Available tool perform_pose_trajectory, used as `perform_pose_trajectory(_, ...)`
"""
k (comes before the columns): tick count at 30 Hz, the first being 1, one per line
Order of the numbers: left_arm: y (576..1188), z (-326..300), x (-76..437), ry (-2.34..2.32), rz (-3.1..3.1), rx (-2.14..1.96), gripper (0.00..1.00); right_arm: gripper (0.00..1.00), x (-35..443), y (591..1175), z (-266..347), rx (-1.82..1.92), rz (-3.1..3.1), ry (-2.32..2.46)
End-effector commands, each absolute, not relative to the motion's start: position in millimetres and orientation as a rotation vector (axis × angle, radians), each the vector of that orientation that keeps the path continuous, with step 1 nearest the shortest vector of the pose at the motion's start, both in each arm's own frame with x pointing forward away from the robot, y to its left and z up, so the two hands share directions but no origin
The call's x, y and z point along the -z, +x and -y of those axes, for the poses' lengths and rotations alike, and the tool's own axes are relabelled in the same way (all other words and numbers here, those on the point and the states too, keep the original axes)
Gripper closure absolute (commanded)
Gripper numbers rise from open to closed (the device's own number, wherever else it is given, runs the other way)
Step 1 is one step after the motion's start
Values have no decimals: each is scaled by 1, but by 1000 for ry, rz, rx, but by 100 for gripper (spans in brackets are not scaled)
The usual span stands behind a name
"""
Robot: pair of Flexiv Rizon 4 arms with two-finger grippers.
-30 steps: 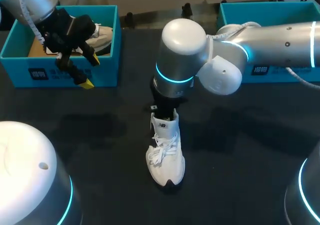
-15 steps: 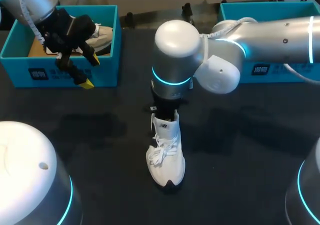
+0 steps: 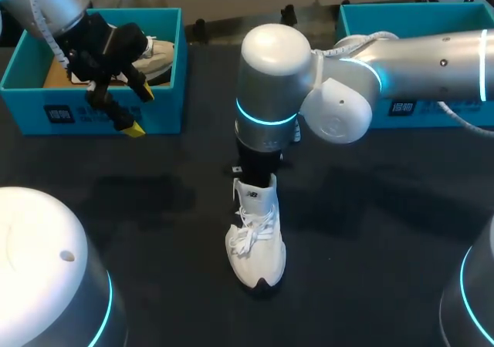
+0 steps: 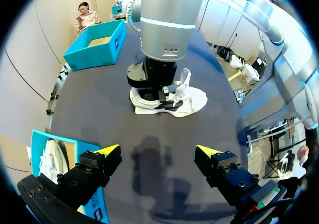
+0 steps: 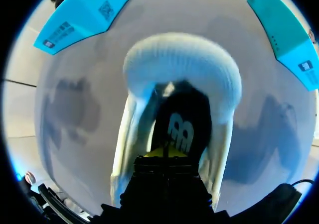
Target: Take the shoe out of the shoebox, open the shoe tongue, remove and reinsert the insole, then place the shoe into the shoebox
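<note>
A white shoe stands on the black table, toe toward the front edge, its tongue raised. My right arm comes down over the shoe's heel opening, which hides the fingertips in the head view. In the right wrist view my right gripper is inside the shoe, its yellow tips pressed together on the black insole. My left gripper hangs open and empty at the front wall of the left shoebox. The left wrist view looks between that gripper's fingers at the shoe.
A second white shoe lies inside the left blue shoebox. Another blue shoebox stands at the back right, partly behind my right arm. Bare table stretches in front of the shoe and to both sides.
My right arm's wrist has shifted slightly left over the shoe. The shoe and my left arm have stayed where they were.
</note>
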State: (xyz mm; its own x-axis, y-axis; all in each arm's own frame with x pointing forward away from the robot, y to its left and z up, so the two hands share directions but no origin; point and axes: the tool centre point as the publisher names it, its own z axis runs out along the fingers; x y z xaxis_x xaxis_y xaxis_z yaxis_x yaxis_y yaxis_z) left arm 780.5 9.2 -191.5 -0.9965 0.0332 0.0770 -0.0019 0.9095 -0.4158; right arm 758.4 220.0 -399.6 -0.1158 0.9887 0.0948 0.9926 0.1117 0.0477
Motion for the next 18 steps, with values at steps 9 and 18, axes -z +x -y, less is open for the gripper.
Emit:
perform_pose_trajectory(9,780,-9,191,-24,2991,-646,0,100,366,757,-212,39,2206,-2068)
perform_pose_trajectory(18,780,-9,191,-24,2991,-646,0,100,357,748,-214,-56,2112,-2032)
